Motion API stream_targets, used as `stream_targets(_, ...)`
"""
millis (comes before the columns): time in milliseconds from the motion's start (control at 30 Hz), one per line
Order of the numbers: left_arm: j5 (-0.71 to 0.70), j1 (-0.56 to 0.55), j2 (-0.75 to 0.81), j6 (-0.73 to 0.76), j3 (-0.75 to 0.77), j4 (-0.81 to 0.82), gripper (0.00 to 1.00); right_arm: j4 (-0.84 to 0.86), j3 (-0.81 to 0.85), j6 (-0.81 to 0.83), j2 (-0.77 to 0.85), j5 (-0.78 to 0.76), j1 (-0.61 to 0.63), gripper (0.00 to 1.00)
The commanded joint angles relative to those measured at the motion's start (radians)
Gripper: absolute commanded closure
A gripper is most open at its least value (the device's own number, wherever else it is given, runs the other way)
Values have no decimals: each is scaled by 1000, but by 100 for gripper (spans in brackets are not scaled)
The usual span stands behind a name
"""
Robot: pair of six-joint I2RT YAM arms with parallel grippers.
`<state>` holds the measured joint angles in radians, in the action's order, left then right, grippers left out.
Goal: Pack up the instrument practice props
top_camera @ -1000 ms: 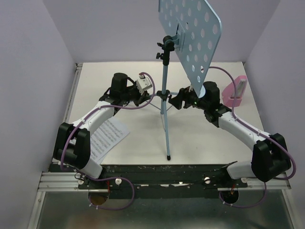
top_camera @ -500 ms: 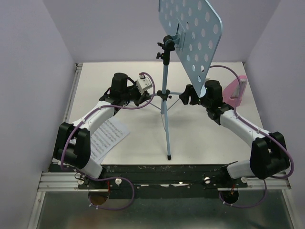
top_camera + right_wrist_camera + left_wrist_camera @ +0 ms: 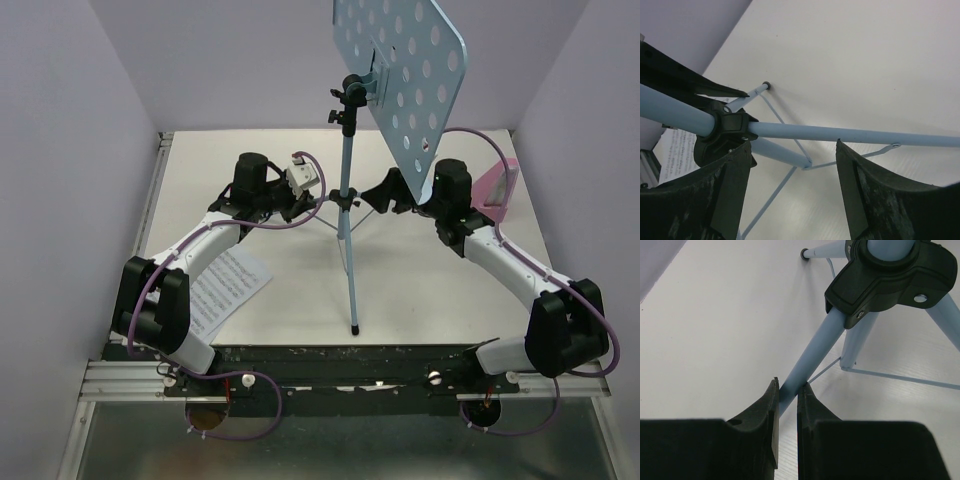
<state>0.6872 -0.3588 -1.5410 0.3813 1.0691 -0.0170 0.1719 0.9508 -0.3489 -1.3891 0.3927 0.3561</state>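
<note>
Light-blue music stand (image 3: 346, 250) stands upright mid-table, its pole vertical and its tilted desk cut off at the top edge. Walls bound the table (image 3: 430, 290) left, right and far; open room lies right of the near foot. Left gripper (image 3: 787, 390) is clamped on a tripod leg. Right gripper (image 3: 792, 150) is spread wide, with a leg across in front of its fingertips, untouched. Sheet music (image 3: 228, 285) lies near-left, partly under the arm. Pink metronome (image 3: 497, 192), far right, is half hidden.

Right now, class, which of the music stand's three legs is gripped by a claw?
The leg running to the left claw, whose fingers pinch it. The leg toward the arm bases stands ungripped; the open right claw clamps nothing.
</note>
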Motion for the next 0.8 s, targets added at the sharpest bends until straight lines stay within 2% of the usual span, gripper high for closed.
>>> stream_targets(0, 67, -14, -39, -62, -38, -190, 100, 29, 13, -21, 2, 109, 7, 24)
stream_targets(267, 71, -16, -51, -65, -29, -189, 100, 43, -46, 7, 25, 184, 20, 24)
stream_targets(767, 77, -14, -70, -73, -14, -186, 100, 29, -89, 74, 16, 137, 26, 24)
